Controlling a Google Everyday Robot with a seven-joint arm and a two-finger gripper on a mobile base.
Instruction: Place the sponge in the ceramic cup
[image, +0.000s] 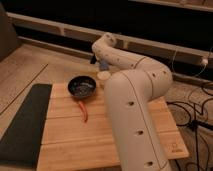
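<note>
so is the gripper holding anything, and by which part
Apparently the sponge, blue under the gripper above the ceramic cup; the arm hides where it's gripped.

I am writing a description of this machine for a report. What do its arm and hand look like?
The arm is cream-white, made of thick rounded segments with smooth bulging joints. Small dark round spots dot its shell. No cables or labels show on it. The hand, at the far end just above the ceramic cup, looks dark and is mostly hidden behind the wrist.
</note>
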